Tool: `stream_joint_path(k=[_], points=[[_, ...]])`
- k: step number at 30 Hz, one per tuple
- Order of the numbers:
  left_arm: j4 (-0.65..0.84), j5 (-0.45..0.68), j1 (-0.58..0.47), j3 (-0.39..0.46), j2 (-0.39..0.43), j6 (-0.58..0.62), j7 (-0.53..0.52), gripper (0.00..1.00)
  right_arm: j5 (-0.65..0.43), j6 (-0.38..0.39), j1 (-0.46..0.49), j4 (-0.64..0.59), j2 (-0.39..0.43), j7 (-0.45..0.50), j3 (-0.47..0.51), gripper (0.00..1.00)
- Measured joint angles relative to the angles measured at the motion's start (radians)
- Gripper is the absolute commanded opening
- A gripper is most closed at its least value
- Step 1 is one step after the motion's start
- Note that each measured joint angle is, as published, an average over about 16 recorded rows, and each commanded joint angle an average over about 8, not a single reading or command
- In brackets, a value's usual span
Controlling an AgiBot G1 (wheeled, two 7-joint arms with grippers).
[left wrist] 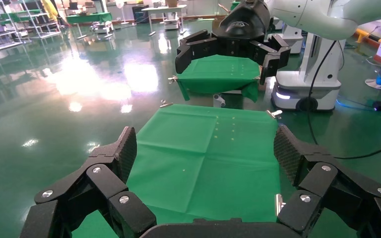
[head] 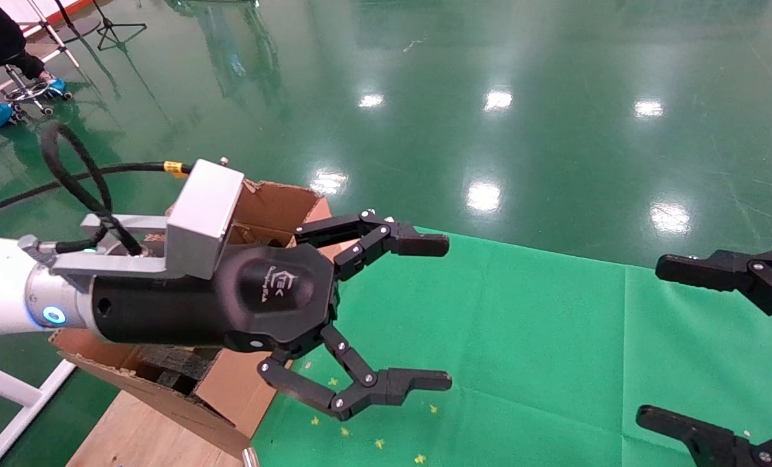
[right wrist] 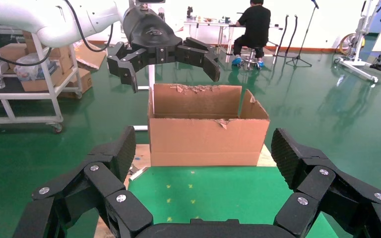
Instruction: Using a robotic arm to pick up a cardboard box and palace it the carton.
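Both my hands gape empty: left hand (head: 447,311) beside the carton (head: 276,201), right hand (head: 652,337) over the bench (head: 522,337).

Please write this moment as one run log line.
left claw: open, empty, raised beside carton | right claw: open, idle | cardboard box: visible

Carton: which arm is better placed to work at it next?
Left. Its open, empty claw hangs right beside the carton; the right claw, also open, sits across the green cloth.
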Motion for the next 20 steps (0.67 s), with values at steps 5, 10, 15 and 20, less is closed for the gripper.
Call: stream_joint_path(k=[5, 10, 15, 20], points=[[0.000, 0.000, 0.000, 0.000, 0.000, 0.000, 0.000, 1.00, 0.000, 0.000, 0.000, 0.000, 0.000, 0.000, 0.000, 1.00], [0.000, 0.000, 0.000, 0.000, 0.000, 0.000, 0.000, 1.00, 0.000, 0.000, 0.000, 0.000, 0.000, 0.000, 0.000, 1.00], [0.000, 0.000, 0.000, 0.000, 0.000, 0.000, 0.000, 1.00, 0.000, 0.000, 0.000, 0.000, 0.000, 0.000, 0.000, 1.00], [0.000, 0.000, 0.000, 0.000, 0.000, 0.000, 0.000, 1.00, 0.000, 0.000, 0.000, 0.000, 0.000, 0.000, 0.000, 1.00]])
